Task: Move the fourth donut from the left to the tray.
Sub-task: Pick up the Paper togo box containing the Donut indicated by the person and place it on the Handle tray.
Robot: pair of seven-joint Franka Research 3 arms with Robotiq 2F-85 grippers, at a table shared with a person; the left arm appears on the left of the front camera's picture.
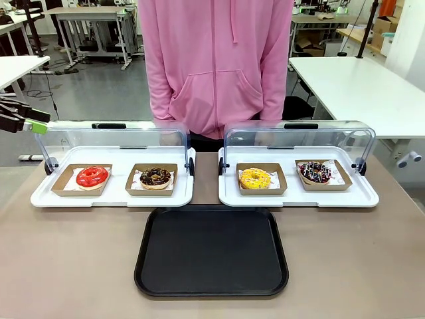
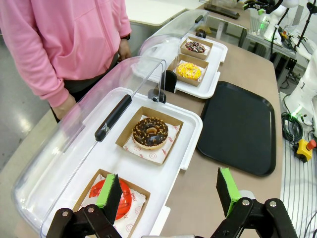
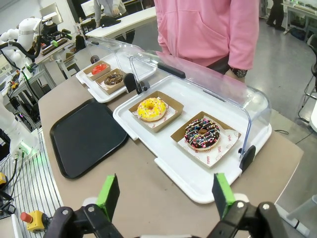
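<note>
Sitting in its cardboard holder (image 1: 324,187), fourth donut (image 1: 314,172) shares the right white tray (image 1: 299,198) with a yellow donut (image 1: 255,178) — black tray (image 1: 211,251) just in front. Left gripper (image 2: 168,191) and right gripper (image 3: 166,193) both spread, holding nothing.

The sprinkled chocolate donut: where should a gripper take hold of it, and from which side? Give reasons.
Probably by its cardboard holder, not the iced donut itself. Pinch two opposite low walls from above, coming in from the robot's side. The holder is straight-edged, and the clear lid stands raised at the far side, leaving the near side open.
</note>
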